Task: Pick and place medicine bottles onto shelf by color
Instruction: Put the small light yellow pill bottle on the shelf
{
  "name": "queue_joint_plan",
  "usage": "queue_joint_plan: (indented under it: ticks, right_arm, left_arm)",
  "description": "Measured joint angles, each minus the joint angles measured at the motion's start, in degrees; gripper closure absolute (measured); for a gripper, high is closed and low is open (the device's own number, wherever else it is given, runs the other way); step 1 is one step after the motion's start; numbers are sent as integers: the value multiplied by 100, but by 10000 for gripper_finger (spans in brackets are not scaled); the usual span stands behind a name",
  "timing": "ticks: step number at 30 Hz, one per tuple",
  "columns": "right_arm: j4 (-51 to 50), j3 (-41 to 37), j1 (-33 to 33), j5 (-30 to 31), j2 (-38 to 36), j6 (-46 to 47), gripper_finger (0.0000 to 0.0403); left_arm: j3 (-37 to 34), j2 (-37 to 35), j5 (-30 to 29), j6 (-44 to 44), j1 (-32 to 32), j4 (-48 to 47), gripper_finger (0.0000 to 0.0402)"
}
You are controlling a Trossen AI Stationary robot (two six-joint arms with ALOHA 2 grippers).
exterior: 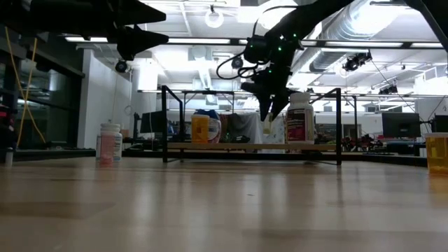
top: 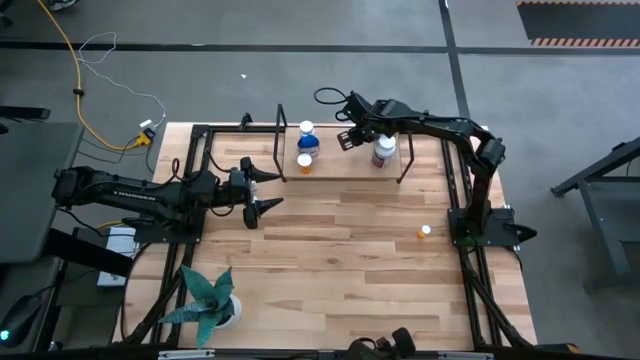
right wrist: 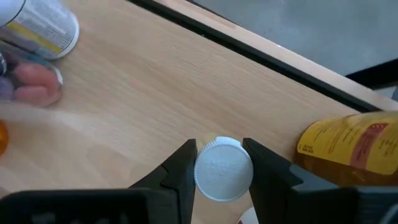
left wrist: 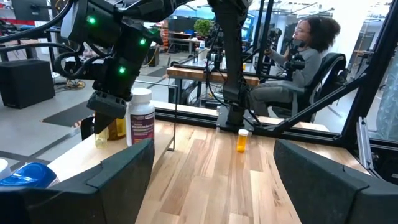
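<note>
**Medicine bottles: white-capped one in the right claw, over the shelf**

Left to right, high view:
- Left gripper (top: pixel 268 189) waits over the table's left half, jaws spread wide, empty.
- Low light-wood shelf on thin black metal legs (top: pixel 340 170) at the far edge. On its left end: white bottle with white cap and blue label (top: pixel 307 141), small orange-and-white vial (top: pixel 304 162) beside it.
- Right gripper (right wrist: pixel 222 168) over the shelf's right part, fingers pinched on the ribbed white cap of a small container beside the white bottle with red-and-white label (exterior: pixel 299 117). Container looks upright, on the board or just above it; cannot tell which.
- Tiny orange vial with white cap (top: pixel 425 232) alone on the big wooden tabletop (top: pixel 340 270), near the right arm's base.

Handling, my guess: rigid plastic, light, smooth and a bit slippery. Ribbed cap is the best hold. Tall and narrow, so tippy when let go.

In the way: an amber-yellow labelled bottle (right wrist: pixel 351 152) lies just beside the held one, plus the shelf's black uprights. Potted green plant (top: pixel 208 300) sits at the near left, well clear. A seated person (left wrist: pixel 298 68) is beyond the table.
</note>
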Motion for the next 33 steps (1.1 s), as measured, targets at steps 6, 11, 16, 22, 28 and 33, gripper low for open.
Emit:
queue_joint_plan:
  ticks: [6,11,16,22,28,33]
  right_arm:
    - [57,0,-2,52,2,52,293]
    - [57,0,-2,51,2,34,293]
    - [55,-2,-2,47,2,216,293]
    - [31,-2,-2,48,2,338,293]
    - [-150,-7,-26,44,36,358,293]
    - [-185,-7,-68,92,130,360,293]
  left_arm:
    - [0,0,0,0,1,0,80]
    - [0,0,0,0,0,0,80]
    - [0,0,0,0,0,0,80]
    - [0,0,0,0,0,2,80]
    - [0,0,0,0,0,0,80]
    - [0,-2,0,0,1,1,80]
